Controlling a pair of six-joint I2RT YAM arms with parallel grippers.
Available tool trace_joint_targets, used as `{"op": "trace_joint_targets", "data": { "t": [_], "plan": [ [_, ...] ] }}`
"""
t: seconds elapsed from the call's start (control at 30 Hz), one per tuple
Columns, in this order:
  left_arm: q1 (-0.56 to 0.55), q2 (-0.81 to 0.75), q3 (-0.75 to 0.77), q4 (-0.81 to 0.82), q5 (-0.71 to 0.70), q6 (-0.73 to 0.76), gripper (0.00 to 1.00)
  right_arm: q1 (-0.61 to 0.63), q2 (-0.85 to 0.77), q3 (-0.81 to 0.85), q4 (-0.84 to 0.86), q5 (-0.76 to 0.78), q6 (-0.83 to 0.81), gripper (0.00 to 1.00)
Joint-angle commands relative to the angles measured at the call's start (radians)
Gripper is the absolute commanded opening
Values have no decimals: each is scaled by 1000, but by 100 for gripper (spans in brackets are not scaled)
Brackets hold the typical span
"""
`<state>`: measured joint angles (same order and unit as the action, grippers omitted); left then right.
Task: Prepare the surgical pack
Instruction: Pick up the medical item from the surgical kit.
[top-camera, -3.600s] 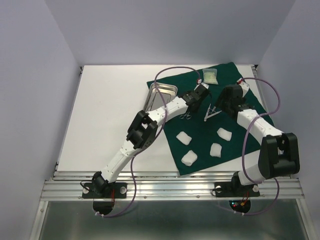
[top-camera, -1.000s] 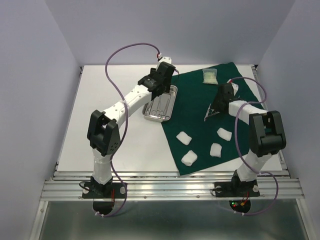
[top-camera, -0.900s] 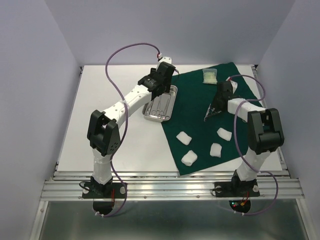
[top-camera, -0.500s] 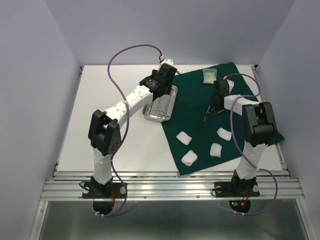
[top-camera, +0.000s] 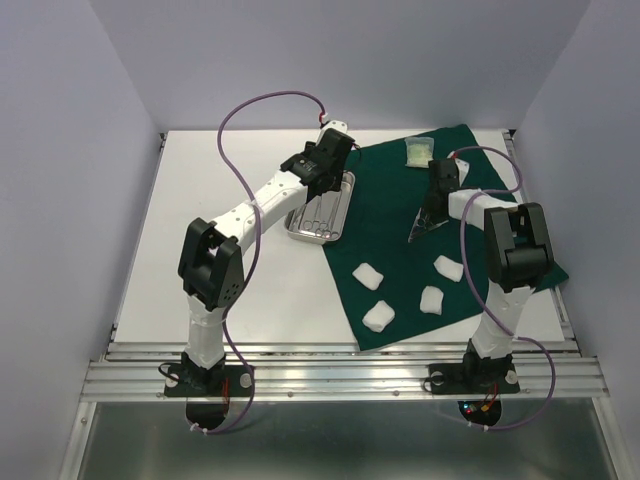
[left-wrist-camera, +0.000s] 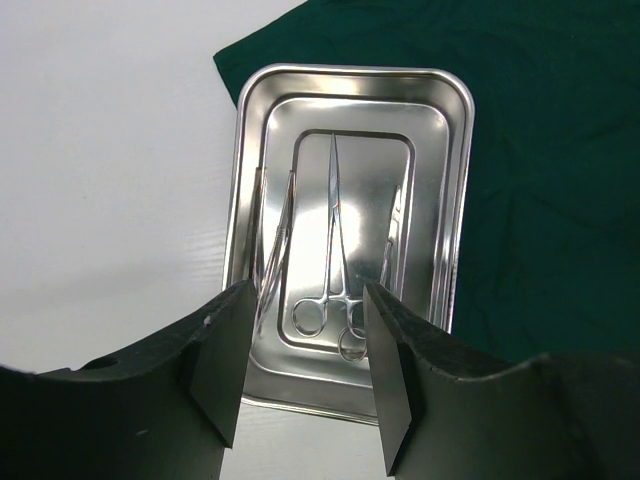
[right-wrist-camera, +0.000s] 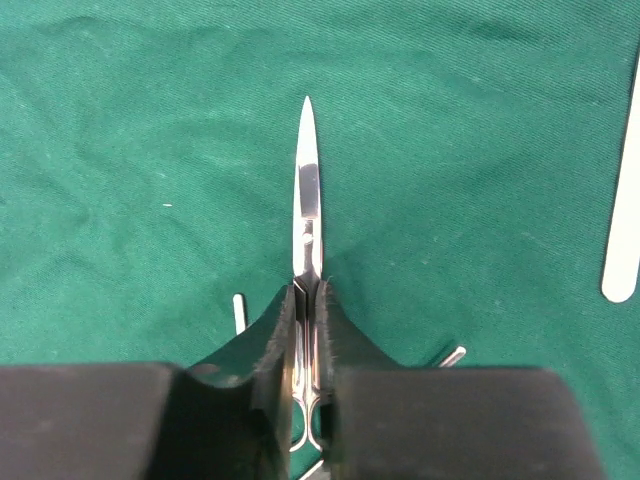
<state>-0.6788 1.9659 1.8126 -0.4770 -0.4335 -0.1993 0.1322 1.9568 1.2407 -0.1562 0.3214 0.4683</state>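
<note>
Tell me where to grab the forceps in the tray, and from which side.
Pinch the forceps across the paired shanks, just ahead of the finger rings, coming straight down. It lies flat on the sunken floor of the tray, whose raised walls likely block a sideways approach.

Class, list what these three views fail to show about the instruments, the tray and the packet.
- Right wrist view: the steel instrument's handles, mostly hidden by the right gripper's shut fingers.
- Right wrist view: a pale strip, cut off by the right edge.
- Left wrist view: the tray's near corners, behind the left gripper's open fingers.
- Top view: the packet's contents, too small to tell.
</note>
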Motion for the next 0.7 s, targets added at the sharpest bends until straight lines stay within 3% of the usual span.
{"op": "trace_joint_targets", "data": {
  "t": [0.0, 0.47, 0.67],
  "plan": [
    [-1, -10, -6, 5, -11, 4, 58, 1, -8, 26, 4, -1, 6, 4],
    [-1, -15, -2, 6, -8, -6, 58, 1, -160, -43, 38, -71, 3, 1],
    [1, -21, -4, 6, -7, -11, 58, 69, -167, -58, 46, -103, 23, 1]
  ]
}}
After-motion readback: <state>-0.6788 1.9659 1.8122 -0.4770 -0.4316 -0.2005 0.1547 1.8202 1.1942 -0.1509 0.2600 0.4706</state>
